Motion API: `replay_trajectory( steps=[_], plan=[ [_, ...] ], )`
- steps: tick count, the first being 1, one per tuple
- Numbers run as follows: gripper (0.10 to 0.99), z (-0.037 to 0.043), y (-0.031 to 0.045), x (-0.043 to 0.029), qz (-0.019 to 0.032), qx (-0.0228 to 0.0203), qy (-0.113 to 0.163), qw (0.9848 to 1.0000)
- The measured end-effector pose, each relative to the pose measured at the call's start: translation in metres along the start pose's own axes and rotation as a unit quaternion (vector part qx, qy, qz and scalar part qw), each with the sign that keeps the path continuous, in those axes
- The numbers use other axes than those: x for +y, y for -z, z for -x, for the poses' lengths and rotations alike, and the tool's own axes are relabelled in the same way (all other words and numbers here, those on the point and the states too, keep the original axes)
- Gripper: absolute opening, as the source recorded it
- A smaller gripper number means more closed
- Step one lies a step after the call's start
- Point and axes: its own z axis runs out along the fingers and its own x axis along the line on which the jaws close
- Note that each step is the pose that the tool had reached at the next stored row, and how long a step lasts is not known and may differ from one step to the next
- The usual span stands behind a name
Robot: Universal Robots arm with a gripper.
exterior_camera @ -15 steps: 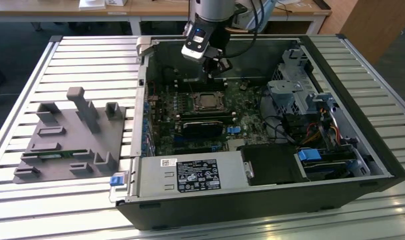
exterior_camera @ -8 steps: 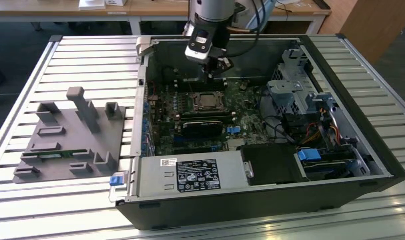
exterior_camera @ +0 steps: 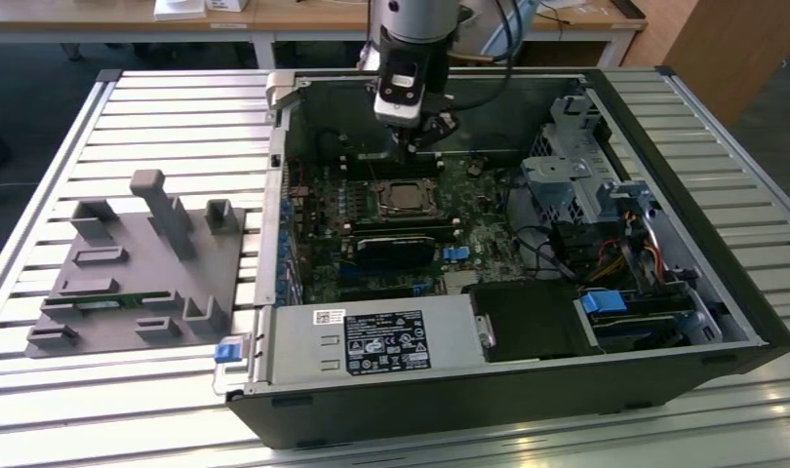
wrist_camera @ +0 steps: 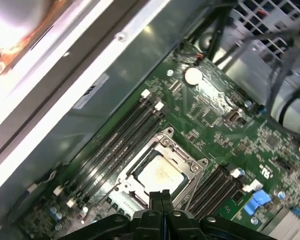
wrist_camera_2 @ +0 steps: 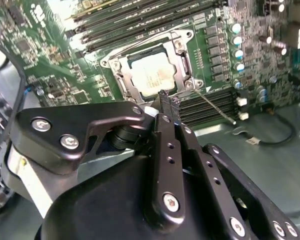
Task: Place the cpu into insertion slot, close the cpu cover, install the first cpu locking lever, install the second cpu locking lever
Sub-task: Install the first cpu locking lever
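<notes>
gripper (wrist_camera_2: pixel 167 100) clenched on nothing beside the covered cpu (wrist_camera_2: pixel 152 75)

black fingertips (wrist_camera: pixel 161 196) press together with nothing between them in both wrist views, poised by one corner of the socket. in the exterior view, a grey fixture block (exterior_camera: pixel 135 273) sits on the slatted table (exterior_camera: pixel 174 107) at nine o'clock of the open computer case (exterior_camera: pixel 746 322). inside, the gripper hangs at twelve o'clock of the insertion slot (exterior_camera: pixel 384 187). the cpu lies flat in that slot, its silver top showing through the cpu cover (wrist_camera_2: pixel 182 60) folded down around it. a thin locking lever (wrist_camera_2: pixel 215 107) juts from the socket corner across the memory slots (wrist_camera_2: pixel 210 102). at three o'clock stands the drive cage (exterior_camera: pixel 577 185).
</notes>
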Motion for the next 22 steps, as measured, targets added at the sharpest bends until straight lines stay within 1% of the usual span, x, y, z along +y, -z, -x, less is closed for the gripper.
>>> replay_trajectory(
  steps=[3,5,8,11,13,17,20,22],
  plan=[
    [0.122,0.0,-0.0001,0.0,-0.0001,0.0005,0.024,0.9997],
    [0.122,0.0,-0.0001,0.0,-0.0002,0.001,0.042,0.9991],
    [0.122,0.0,-0.0002,0.0,-0.0004,0.0016,0.069,0.9976],
    [0.122,0.0,-0.0003,0.0,-0.0005,0.0022,0.096,0.9954],
    [0.122,0.0,-0.0004,0.0,-0.0006,0.0026,0.113,0.9935],
    [0.122,0.0,-0.0007,0.0,-0.0007,0.0034,0.15,0.9887],
    [0.122,0.0,-0.0009,0.0,-0.0009,0.004,0.176,0.9843],
    [0.122,0.0,-0.0012,0.0,-0.0009,0.0045,0.195,0.9809]
  ],
)
